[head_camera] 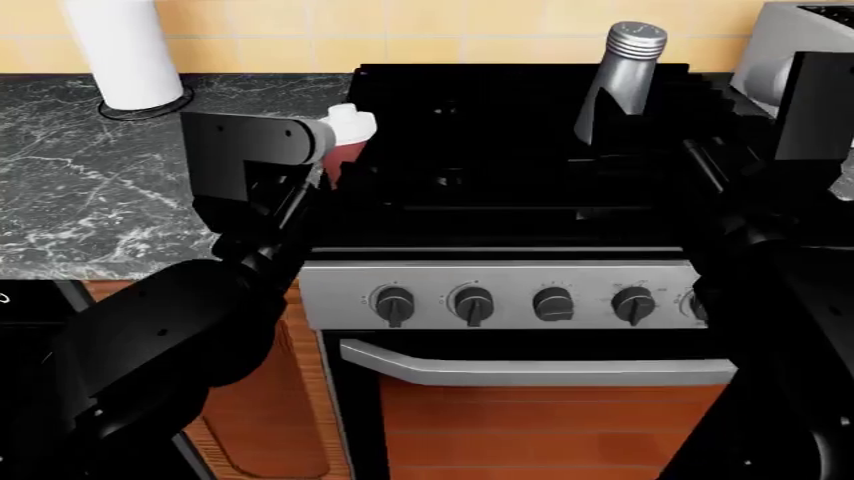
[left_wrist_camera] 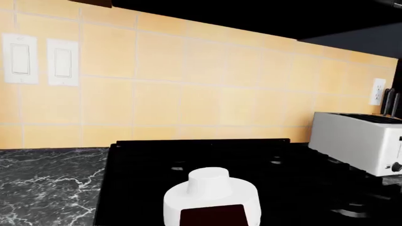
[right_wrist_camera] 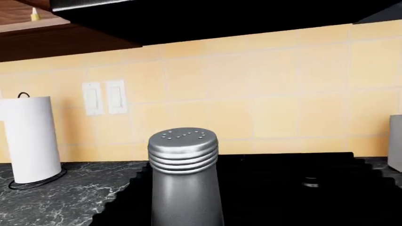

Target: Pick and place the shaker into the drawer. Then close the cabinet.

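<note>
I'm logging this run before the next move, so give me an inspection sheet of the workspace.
Surface: dark marbled counter beside a black stove.
Job's things: shaker upright in the right gripper, cap perforated; drawer not in view.
Clutter: maroon bottle with white cap near the stove's left edge; paper towel roll; toaster.
Grippers: left gripper holding the maroon bottle, right gripper holding the shaker.
Cables: nothing seen.
Surroundings: yellow tiled wall, wall switches, stove knobs, oven handle.
</note>
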### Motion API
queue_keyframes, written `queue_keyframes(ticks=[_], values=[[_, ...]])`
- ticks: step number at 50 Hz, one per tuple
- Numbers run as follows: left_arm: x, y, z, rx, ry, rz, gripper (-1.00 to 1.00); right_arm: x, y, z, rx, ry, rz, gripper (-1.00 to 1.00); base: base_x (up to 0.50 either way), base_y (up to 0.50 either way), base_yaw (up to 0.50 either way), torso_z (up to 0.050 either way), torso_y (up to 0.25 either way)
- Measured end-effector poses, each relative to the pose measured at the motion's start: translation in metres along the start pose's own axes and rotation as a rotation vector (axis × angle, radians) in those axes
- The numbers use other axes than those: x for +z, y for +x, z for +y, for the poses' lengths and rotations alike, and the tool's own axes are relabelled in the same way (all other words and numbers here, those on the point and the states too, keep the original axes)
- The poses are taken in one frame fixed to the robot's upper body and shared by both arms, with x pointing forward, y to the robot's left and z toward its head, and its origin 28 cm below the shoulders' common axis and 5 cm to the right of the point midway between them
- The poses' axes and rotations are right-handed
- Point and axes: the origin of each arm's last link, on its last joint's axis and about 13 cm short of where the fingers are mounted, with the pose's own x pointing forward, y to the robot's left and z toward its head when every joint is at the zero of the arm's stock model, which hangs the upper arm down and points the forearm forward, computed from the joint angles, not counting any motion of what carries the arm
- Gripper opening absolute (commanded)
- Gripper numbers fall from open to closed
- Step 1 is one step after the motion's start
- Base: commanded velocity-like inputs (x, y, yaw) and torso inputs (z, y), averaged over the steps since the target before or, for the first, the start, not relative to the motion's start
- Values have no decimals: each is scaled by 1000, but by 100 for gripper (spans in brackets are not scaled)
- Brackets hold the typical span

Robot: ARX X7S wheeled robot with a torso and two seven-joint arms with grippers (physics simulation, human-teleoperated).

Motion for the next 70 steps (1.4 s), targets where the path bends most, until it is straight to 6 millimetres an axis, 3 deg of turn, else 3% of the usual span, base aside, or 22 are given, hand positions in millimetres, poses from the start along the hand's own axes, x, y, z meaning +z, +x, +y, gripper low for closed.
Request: queue_keyframes(ticks=[70], values=[[-5,-1,-2,-15,-8,8,-100,-2,-1,0,-8,14,19,-100,-121,-500,0,0,0]])
